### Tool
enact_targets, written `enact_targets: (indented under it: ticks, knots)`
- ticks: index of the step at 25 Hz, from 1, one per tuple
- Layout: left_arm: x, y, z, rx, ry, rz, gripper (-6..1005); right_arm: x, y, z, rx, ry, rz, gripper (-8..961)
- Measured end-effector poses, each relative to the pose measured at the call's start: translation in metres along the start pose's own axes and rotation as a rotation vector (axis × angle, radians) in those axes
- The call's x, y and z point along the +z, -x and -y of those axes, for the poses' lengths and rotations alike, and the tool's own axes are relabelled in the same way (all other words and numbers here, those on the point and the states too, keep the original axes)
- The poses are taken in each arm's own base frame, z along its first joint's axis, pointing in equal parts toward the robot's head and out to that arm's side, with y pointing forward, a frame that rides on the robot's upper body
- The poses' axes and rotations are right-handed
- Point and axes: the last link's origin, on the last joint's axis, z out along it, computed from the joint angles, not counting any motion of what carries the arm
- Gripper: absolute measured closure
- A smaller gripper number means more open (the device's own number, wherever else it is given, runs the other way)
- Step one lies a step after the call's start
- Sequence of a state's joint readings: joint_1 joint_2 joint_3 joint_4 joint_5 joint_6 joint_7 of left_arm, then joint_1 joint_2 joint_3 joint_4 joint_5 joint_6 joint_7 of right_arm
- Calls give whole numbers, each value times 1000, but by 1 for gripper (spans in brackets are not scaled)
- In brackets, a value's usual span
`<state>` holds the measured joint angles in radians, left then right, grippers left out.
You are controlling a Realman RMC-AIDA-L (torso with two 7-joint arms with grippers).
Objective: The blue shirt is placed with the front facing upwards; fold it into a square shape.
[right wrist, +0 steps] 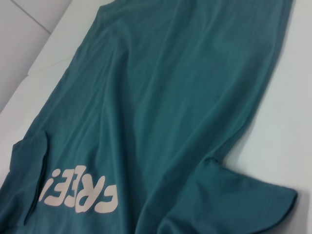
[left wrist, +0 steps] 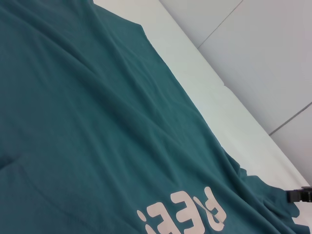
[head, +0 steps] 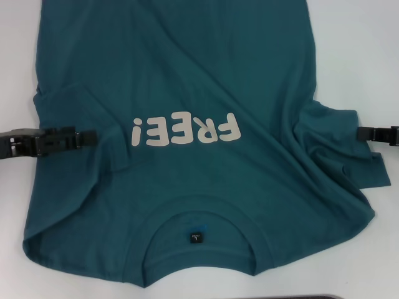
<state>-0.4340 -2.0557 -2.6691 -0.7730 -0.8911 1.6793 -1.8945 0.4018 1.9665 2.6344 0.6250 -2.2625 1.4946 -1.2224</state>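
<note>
While it lies front-up on the white bench [head: 368, 37], collar nearest the robot, the blue shirt [head: 187, 75] shows its "FREE!" print [head: 185, 130] and black neck label [head: 196, 238].

Left hand [head: 93, 137]: low at the shirt's left side, over the part-folded left sleeve [head: 68, 106]; whether cloth is pinched between its fingers cannot be told.

Right hand [head: 365, 133]: at the crumpled right sleeve [head: 340, 140], mostly out of frame; grip unreadable.

Risk: a pull from either side could drag the body askew, since the sleeves are bunched unevenly (the right far more).

Not seen: the hem, cut off at the far edge; the wrist views show neither arm's own fingers.
</note>
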Motion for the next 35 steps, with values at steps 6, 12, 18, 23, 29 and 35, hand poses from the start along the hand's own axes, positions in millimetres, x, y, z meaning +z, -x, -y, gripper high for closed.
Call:
enact_targets:
  ticks: [6, 12, 18, 23, 29, 35]
  knots:
    - [1, 0, 0, -2, 2, 0, 108, -8, -1, 3, 7, -5, 53, 948]
    - [2, 1, -1, -10, 7, -2, 108, -20, 0, 7, 15, -14, 108, 947]
    - [4, 1, -2, -18, 18, -4, 109, -39, 3, 12, 19, -34, 158, 947]
    - [5, 1, -3, -20, 22, -2, 109, -50, 2, 15, 21, -48, 170, 947]
    - [9, 1, -4, -20, 30, 1, 108, -54, 2, 13, 13, -40, 166, 948]
    - [10, 1, -5, -20, 33, 1, 108, -57, 7, 10, -2, -30, 167, 947]
